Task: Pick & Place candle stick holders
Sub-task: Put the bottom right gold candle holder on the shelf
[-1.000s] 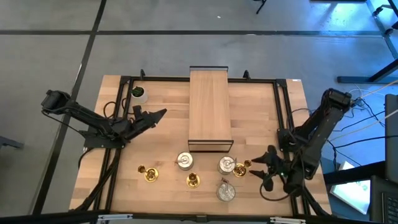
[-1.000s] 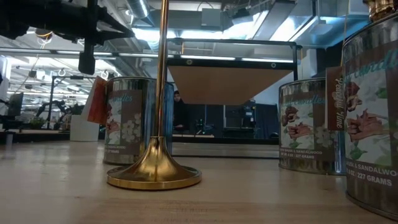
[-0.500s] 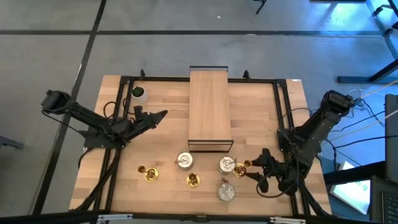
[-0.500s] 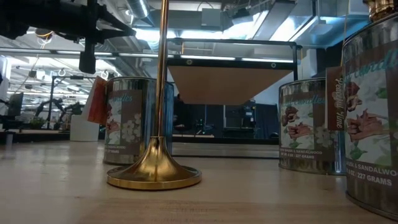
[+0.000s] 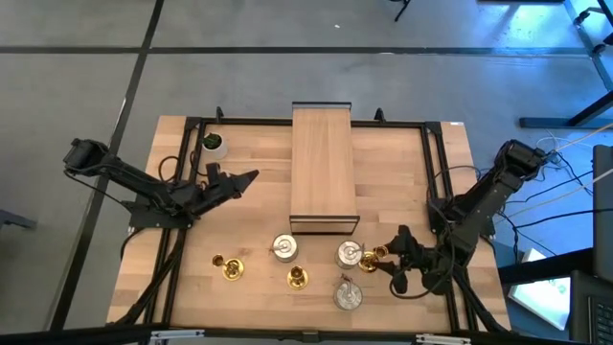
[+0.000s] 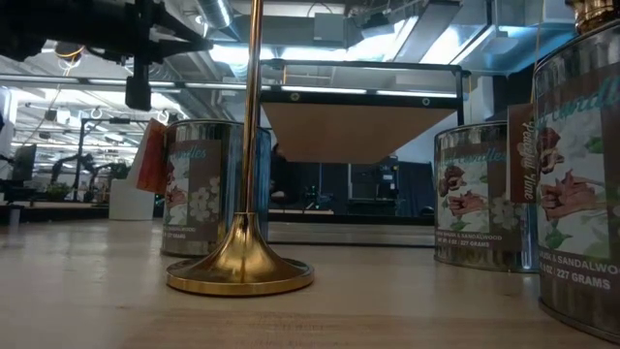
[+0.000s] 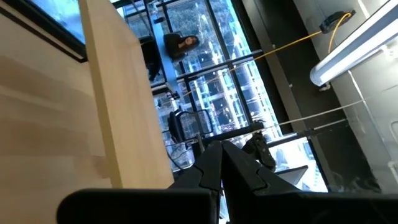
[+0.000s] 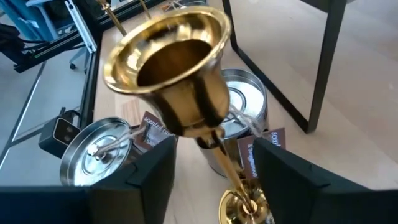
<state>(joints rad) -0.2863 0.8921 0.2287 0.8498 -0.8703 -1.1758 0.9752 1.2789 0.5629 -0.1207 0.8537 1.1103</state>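
On the wooden table (image 5: 259,216), near its front edge, my right gripper (image 8: 214,171) straddles a brass holder (image 8: 171,74), jaws open; my left gripper (image 5: 247,177) waits closed.

brass holders (image 5: 230,269): 3 | silver tins (image 5: 284,248): 3 | white cup (image 5: 214,145): 1 | wooden box (image 5: 323,168): 1

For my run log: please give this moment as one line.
right gripper: closing around brass holder stem | left gripper: shut, waiting near wooden box
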